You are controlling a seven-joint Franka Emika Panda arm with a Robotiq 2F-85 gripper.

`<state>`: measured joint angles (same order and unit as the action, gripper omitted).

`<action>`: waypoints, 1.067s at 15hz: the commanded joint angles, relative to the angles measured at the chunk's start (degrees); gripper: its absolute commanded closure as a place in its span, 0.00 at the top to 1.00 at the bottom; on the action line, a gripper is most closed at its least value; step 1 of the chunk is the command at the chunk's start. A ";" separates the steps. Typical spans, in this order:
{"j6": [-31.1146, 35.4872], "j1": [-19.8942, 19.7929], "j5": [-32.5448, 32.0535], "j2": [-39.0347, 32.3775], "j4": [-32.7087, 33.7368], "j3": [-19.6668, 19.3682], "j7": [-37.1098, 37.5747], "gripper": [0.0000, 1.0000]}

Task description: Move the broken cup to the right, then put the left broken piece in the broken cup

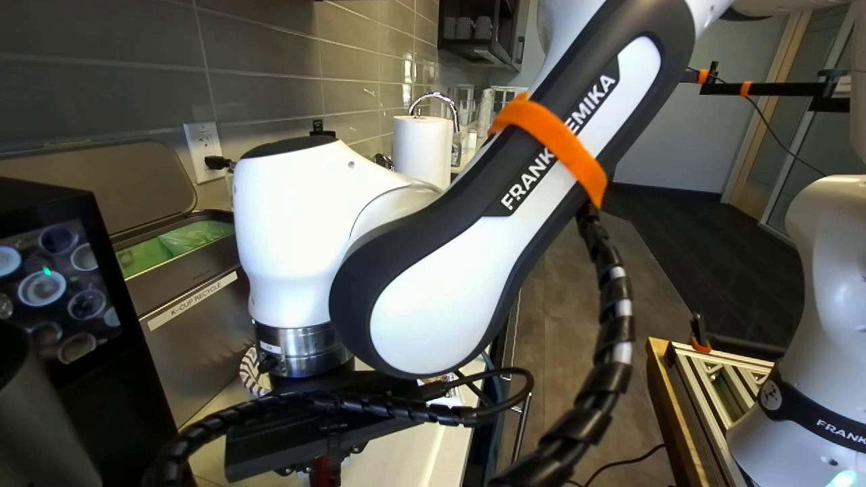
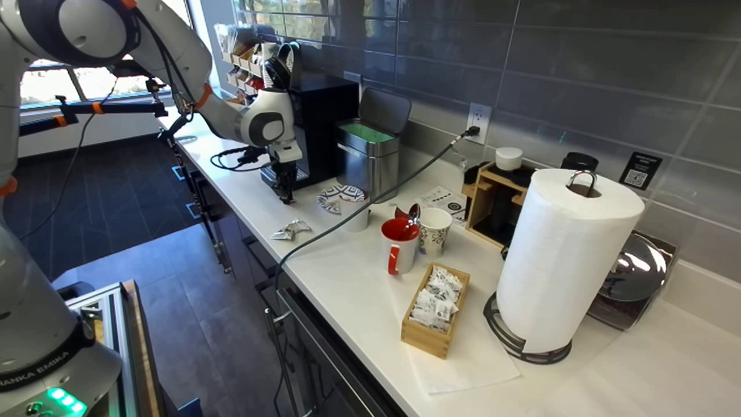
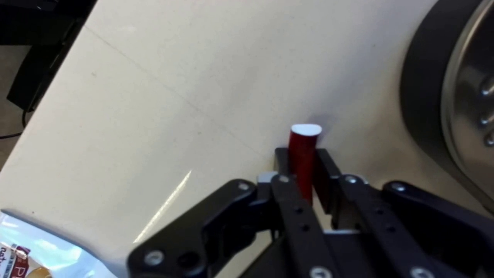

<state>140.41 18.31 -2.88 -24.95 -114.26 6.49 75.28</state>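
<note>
My gripper [image 3: 303, 164] is shut on a narrow glossy dark-red piece [image 3: 303, 154] with a flat whitish end, held between the fingertips. The piece's lower part is hidden by the finger links. In an exterior view the gripper [image 2: 286, 198] is low over the counter, left of the patterned plate and in front of the coffee machine, with a speck of red at its tips. In an exterior view the red piece [image 1: 323, 471] shows partly at the bottom edge. The broken cup, white with red inside, is in view. A red jagged bit [image 2: 400, 213] shows behind the white mug's rim.
The patterned plate [image 2: 330, 204], white cup [image 2: 355, 219], silver packet [image 2: 291, 230], white mug with red inside [image 2: 398, 255], paper cup [image 2: 434, 231] and packet box [image 2: 425, 339] stand on the counter. A cable [image 2: 359, 207] crosses above it. The coffee machine [image 2: 324, 121] and its tray [image 3: 463, 96] are close.
</note>
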 commanded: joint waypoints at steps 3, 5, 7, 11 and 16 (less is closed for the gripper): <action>0.76 -0.46 2.22 5.08 -2.27 -0.31 -0.55 0.05; 0.44 -1.34 2.82 8.22 -3.55 -0.09 -1.80 0.05; 0.53 -2.03 2.83 10.87 -4.46 -0.39 -1.97 0.05; 4.94 -3.73 -1.07 14.11 -5.62 -3.56 1.79 0.05; 6.84 -6.35 -11.15 13.39 -2.70 -9.67 8.60 0.05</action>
<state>146.35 13.21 -8.49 -11.48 -117.49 -0.89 79.43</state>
